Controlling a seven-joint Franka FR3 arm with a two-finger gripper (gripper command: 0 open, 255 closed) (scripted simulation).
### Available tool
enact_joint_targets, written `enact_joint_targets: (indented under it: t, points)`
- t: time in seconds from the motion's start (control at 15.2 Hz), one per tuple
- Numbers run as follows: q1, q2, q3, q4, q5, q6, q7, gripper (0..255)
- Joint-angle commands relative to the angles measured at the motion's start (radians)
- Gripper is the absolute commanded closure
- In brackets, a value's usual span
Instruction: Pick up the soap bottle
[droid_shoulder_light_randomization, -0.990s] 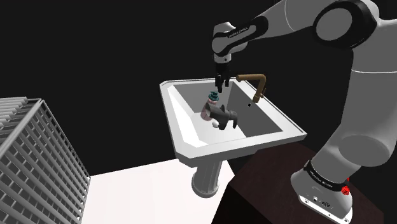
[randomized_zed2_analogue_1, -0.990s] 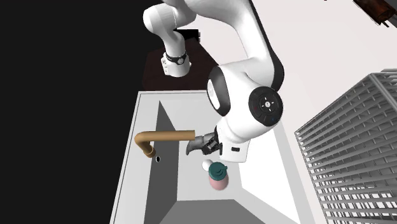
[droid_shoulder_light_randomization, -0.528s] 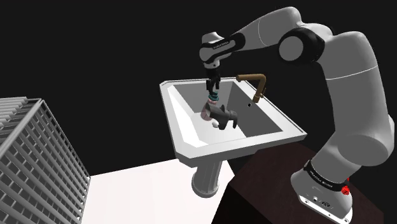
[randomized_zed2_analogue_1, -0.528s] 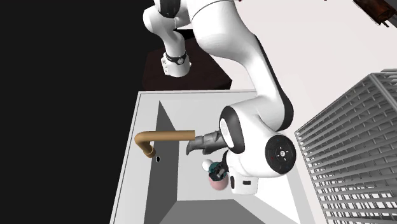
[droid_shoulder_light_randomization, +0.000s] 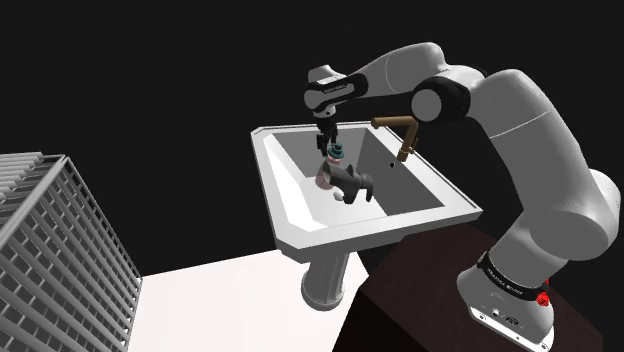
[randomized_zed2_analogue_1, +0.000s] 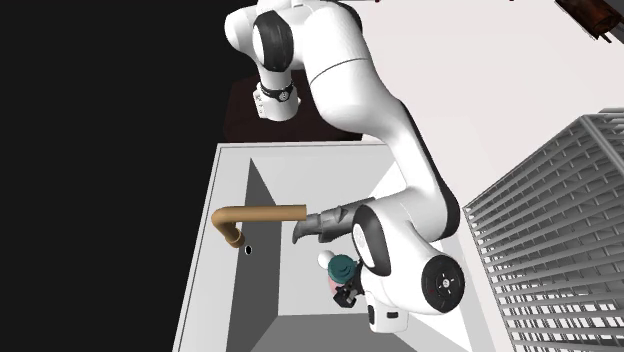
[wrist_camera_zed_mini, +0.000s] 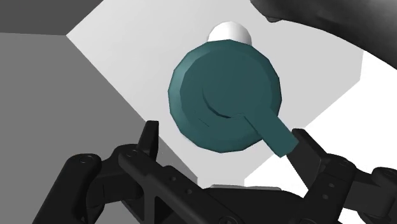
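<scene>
Items, listed from the shoulder view's left to its right.

1. Grey gridded block (droid_shoulder_light_randomization: 50, 260) like a model tower, standing apart from the sink.
2. White pedestal sink (droid_shoulder_light_randomization: 290, 215), square basin on a round column; a black area lies behind it.
3. Soap bottle (droid_shoulder_light_randomization: 323, 177): pink body, teal pump cap uppermost. It stands on the basin floor, nearer the wall opposite the faucet's rim.
4. Gripper (droid_shoulder_light_randomization: 329, 141), all black, directly above the bottle's cap. In the wrist view its fingers (wrist_camera_zed_mini: 150, 137) stand spread to either side of the teal cap (wrist_camera_zed_mini: 222, 95) and do not clasp it (the pump spout points toward one finger).
5. Dark grey spout-shaped object (droid_shoulder_light_randomization: 355, 183) in the basin, just beside the bottle.
6. Brown faucet (droid_shoulder_light_randomization: 400, 125) on the sink's rim, arching over the basin.
7. Dark stand (droid_shoulder_light_randomization: 420, 290), carrying the white arm.
</scene>
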Motion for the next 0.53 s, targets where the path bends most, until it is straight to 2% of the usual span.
enact_joint_targets:
  t: [0.0, 0.2, 0.26, 0.46]
  points:
    - [-0.001, 0.019, 0.001, 0.008, 0.001, 0.012, 0.001, 0]
    - [-0.002, 0.032, 0.001, 0.009, 0.001, 0.023, 0.002, 0]
    - [-0.001, 0.03, 0.001, 0.006, 0.001, 0.024, 0.003, 255]
    - [0.0, 0.03, 0.002, 0.006, 0.001, 0.024, 0.004, 255]
